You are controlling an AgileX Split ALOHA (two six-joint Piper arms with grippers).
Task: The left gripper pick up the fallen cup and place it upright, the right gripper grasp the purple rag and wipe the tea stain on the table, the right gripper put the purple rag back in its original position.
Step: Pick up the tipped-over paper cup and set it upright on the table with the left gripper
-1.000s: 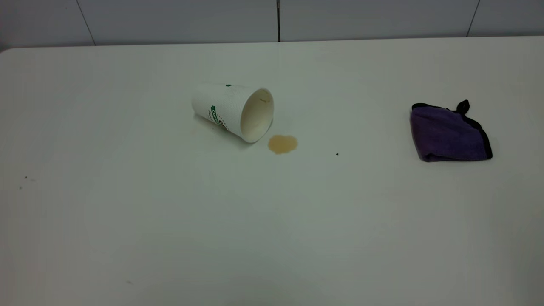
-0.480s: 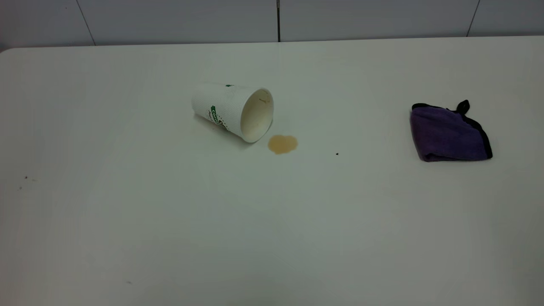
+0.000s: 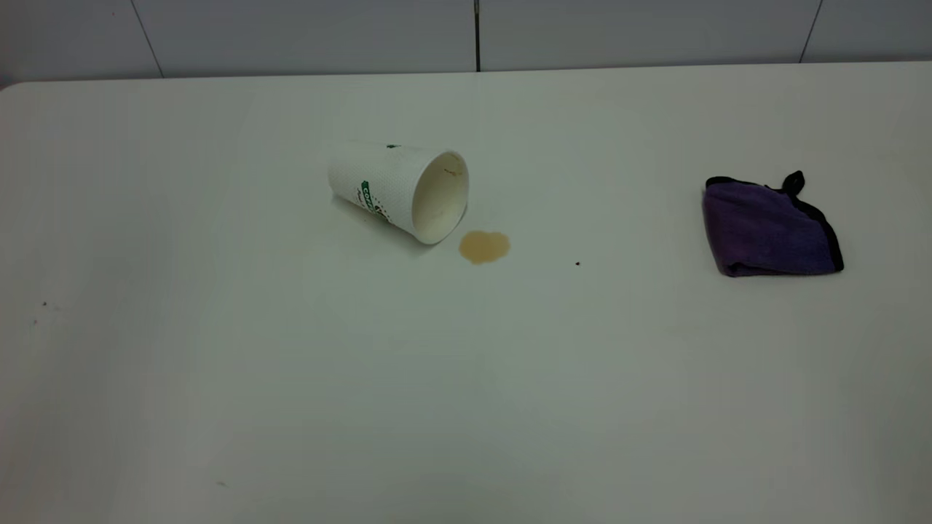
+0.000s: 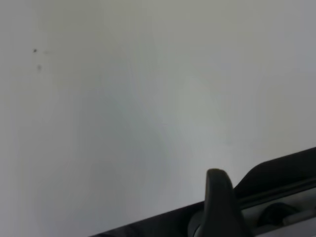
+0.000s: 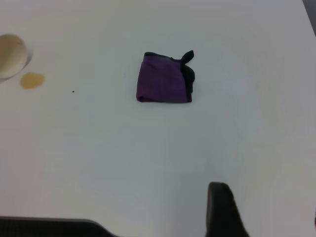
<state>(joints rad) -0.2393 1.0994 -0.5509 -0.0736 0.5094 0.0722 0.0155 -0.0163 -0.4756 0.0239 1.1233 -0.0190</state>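
Left gripper moves while right waits, both clear of spilled cup on white table.

We see one black finger of the left gripper (image 4: 219, 207) over bare table (image 3: 466, 407), and one of the right gripper (image 5: 223, 210) high above the table in front of the purple rag (image 3: 770, 228); whether either is spread or pressed together we cannot tell. In the exterior view the cup (image 3: 399, 191) lies on its side left of centre, the tea stain (image 3: 484, 247) just beside its mouth at five o'clock, the rag well apart at three o'clock.
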